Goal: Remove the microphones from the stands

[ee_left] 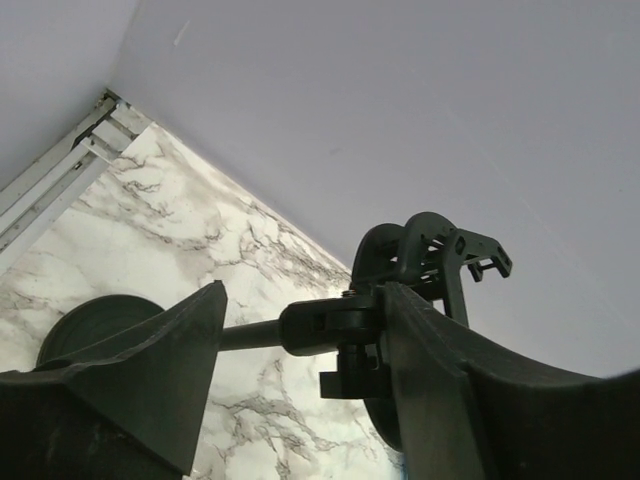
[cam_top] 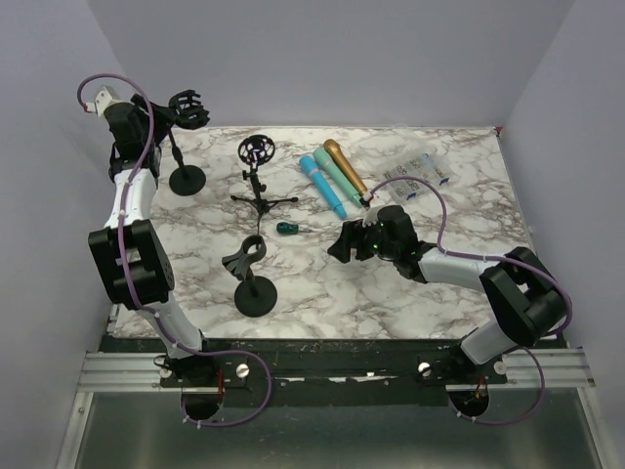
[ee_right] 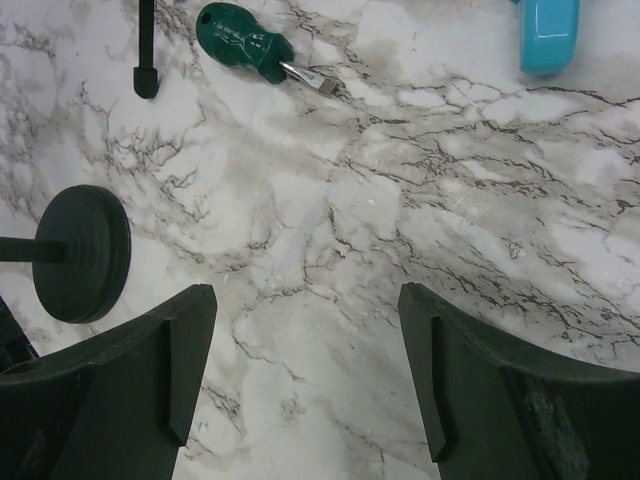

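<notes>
Three microphones lie side by side on the marble table: blue, teal and gold. None sits in a stand. The black round-base stand at the back left carries an empty clip. My left gripper is open around the stand's swivel joint. Its right finger touches the joint and its left finger stands clear of the pole. My right gripper hovers open over bare marble with nothing between its fingers.
A tripod stand with a ring mount stands mid-table. A second round-base stand with an empty clip is in front. A green screwdriver lies between them. A clear packet lies at the back right. Walls close in on three sides.
</notes>
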Tool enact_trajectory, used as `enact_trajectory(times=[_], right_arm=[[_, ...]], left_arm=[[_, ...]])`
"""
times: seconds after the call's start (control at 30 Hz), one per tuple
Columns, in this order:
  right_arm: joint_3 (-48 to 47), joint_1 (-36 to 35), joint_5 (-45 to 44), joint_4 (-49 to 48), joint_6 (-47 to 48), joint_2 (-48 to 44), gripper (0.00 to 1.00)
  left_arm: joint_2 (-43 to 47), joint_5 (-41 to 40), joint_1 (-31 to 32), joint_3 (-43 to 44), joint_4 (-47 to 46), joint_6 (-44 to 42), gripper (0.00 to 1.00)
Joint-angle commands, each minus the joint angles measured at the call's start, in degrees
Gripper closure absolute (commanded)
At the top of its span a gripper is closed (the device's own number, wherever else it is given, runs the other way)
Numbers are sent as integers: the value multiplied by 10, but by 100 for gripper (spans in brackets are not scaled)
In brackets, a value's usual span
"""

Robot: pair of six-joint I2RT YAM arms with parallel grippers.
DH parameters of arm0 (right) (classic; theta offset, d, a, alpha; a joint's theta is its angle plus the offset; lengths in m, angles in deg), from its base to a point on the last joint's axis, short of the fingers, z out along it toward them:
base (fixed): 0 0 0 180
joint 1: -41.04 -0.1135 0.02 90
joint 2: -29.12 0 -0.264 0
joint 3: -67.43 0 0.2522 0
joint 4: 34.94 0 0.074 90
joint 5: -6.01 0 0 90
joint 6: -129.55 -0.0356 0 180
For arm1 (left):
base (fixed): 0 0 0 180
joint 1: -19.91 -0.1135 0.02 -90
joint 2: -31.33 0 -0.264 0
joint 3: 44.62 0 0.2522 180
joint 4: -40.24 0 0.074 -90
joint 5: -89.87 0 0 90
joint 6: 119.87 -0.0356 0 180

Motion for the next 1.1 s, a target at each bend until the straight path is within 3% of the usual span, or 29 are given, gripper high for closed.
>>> enact_trajectory(times=[0.0,0.4,0.97,1.07], right_arm=[[-19,-3,-14,16,13,-8,19],[-18,-3,-23,26,19,-29,19],[-11,-3,-27,17,20,-28,18],[-11,-4,-29,16,21,-27,18]], left_arm=[[-45,22,-3,-10,246,-72,30],[-17,41,-4,140,300,-122,15],[-52,9,-8,263,316,-133,14],[-54,11,-8,279,304,-147,19]])
